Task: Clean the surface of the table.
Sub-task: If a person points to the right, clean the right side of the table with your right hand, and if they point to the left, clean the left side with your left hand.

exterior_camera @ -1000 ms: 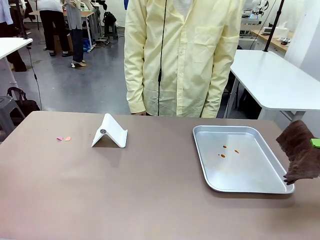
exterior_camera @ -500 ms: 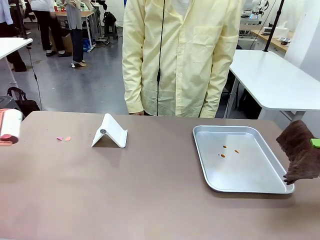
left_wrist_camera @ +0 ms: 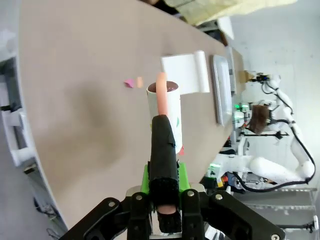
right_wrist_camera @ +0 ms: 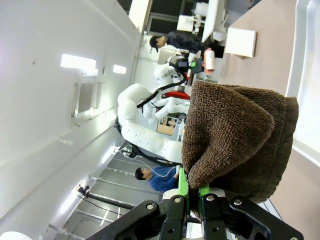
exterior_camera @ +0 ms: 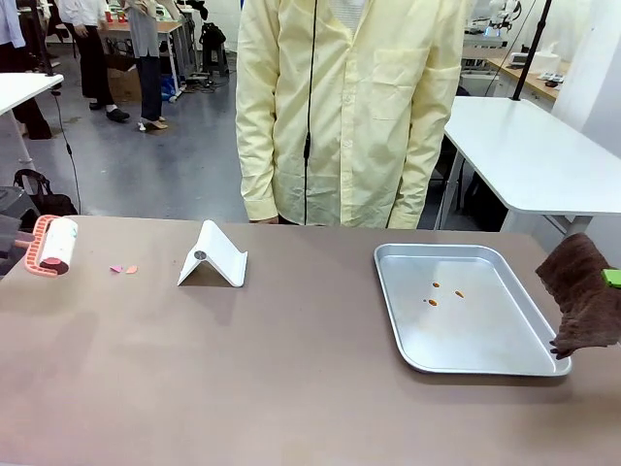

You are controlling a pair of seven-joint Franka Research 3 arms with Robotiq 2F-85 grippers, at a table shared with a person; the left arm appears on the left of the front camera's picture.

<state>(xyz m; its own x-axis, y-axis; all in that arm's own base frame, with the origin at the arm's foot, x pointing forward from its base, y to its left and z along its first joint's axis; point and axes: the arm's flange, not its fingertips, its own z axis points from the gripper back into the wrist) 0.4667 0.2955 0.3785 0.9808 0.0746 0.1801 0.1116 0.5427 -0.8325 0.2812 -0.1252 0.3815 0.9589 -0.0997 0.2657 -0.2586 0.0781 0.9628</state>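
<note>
Two small scraps, one pink and one orange, are seen on the table near its left end, just left of a folded white stand. The table's wide greyish-brown top is spread across the front view, and a person in a pale yellow coat is placed at its far edge. A lint roller is held over the left end, near the scraps but apart from them. In the left wrist view its black handle is clamped between the green pads of the left gripper. A brown cloth is pinched in the right gripper and hung by the right corner of a silver tray; whether the rim is touched cannot be told. Three small brownish crumbs are seen in the tray.

The step in hand is judged to be the rolling-up of the scraps. It would be done well if the roller were lowered until its drum is laid flat on the top, just short of the scraps, then drawn across both in one slow pass, so that they are caught rather than pushed. Pressure should be kept light and even, and the stroke ended before the stand is reached, since so light a thing could be knocked aside.
</note>
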